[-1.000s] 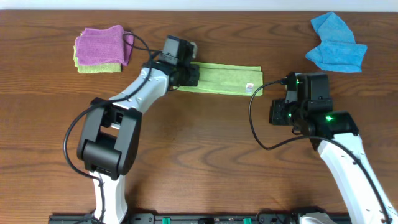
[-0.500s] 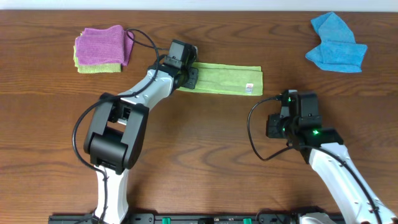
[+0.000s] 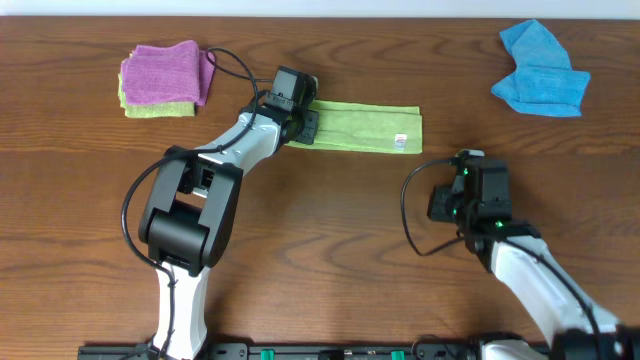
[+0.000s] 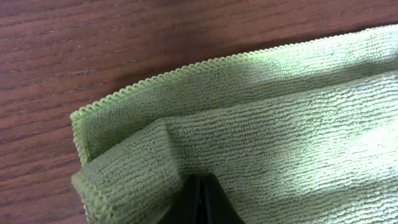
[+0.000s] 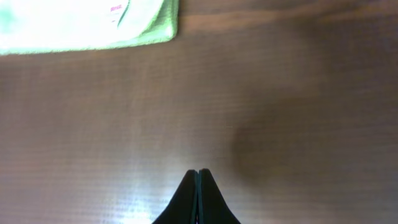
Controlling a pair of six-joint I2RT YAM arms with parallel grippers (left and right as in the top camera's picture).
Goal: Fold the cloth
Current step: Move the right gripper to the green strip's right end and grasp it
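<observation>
Overhead, the green cloth (image 3: pixel 365 128) lies as a long folded strip at the far middle of the table (image 3: pixel 330 260). The left gripper (image 3: pixel 305 120) sits on its left end. The right gripper (image 3: pixel 467 160) is over bare wood, near and right of the strip's right end. A purple cloth (image 3: pixel 160 70) lies far left, a blue cloth (image 3: pixel 540 70) far right.

From the left wrist, the dark fingertips (image 4: pixel 199 199) meet in one point against the rumpled top layer; whether fabric is pinched I cannot tell.

From the right wrist, the fingers (image 5: pixel 186 199) are pressed together, gripping nothing, well apart from the cloth's corner.
</observation>
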